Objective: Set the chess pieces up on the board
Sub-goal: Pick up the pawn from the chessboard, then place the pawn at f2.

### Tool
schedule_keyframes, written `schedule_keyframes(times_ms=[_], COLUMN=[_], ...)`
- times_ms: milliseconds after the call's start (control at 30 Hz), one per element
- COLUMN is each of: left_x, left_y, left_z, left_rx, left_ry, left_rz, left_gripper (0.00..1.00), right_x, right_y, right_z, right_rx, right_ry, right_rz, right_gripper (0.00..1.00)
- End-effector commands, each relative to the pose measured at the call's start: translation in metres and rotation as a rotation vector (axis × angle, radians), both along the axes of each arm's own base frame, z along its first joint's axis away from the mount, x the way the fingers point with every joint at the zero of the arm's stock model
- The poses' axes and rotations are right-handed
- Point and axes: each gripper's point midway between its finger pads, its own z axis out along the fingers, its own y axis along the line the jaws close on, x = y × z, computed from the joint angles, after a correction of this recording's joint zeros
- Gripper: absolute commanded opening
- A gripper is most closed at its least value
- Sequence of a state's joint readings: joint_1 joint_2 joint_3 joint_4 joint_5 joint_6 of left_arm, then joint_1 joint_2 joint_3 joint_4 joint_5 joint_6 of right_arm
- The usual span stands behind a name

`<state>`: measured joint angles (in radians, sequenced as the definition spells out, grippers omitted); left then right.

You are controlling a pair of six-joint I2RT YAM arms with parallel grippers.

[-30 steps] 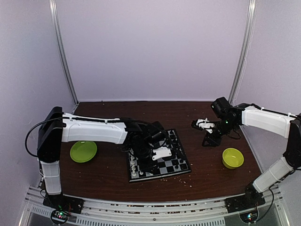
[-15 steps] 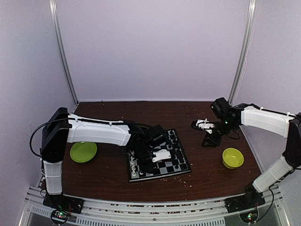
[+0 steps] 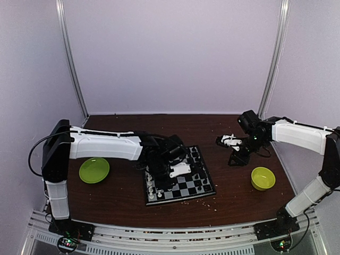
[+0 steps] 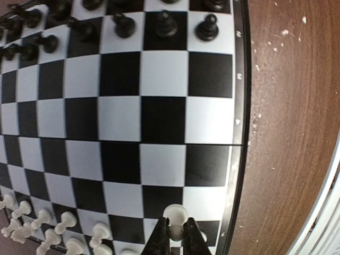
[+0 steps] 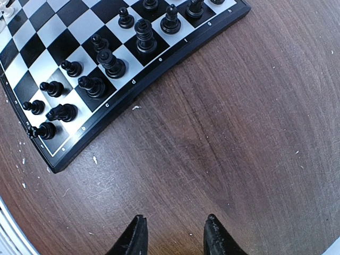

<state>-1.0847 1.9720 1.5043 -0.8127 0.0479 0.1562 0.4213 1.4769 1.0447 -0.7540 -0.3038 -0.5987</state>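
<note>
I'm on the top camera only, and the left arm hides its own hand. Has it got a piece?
Observer: Yes, the left hand is pinched on a white pawn beside the rim of the board.
Operator: Right hand carrying anything?
Observer: No, the right hand is open over bare table, nothing between its fingers.
Operator: How does the black side look?
Observer: The black pieces stand in two rows along that edge; the far end is cut off.
</note>
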Motion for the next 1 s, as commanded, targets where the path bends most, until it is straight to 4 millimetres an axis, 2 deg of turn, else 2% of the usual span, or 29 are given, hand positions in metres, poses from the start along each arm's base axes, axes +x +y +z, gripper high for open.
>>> schedule_keyframes(times_ms=[0,167,333,433,567,767,967], left_x=[0.034,0.062,0.071,0.068,0.053,0.036,0.034], left_y=[0.006,0.028,0.041,0.041,0.037,0.045,0.048], left_z=[0.041,0.035,0.022,0.017,0.015,0.005,-0.004], left_rx=[-0.118,-0.075,-0.035,-0.026,-0.048,-0.014,0.006], left_ry=[-0.072,-0.095,-0.079,-0.058,0.002,0.055,0.065], left_rz=[0.113,0.245,0.301,0.289,0.235,0.188,0.191], left_gripper=[0.09,0.08,0.08,0.08,0.08,0.08,0.08], right_x=[0.004,0.004,0.004,0.004,0.004,0.003,0.003], right_y=[0.0,0.001,0.001,0.001,0.001,0.001,0.001], right_z=[0.006,0.005,0.005,0.004,0.003,0.0,-0.001], right_rx=[-0.019,-0.021,-0.023,-0.024,-0.027,-0.032,-0.038], right_ry=[-0.019,-0.017,-0.016,-0.014,-0.008,0.0,0.004], right_rz=[0.003,0.004,0.004,0.005,0.006,0.007,0.008], right_gripper=[0.36,0.36,0.36,0.36,0.36,0.36,0.36])
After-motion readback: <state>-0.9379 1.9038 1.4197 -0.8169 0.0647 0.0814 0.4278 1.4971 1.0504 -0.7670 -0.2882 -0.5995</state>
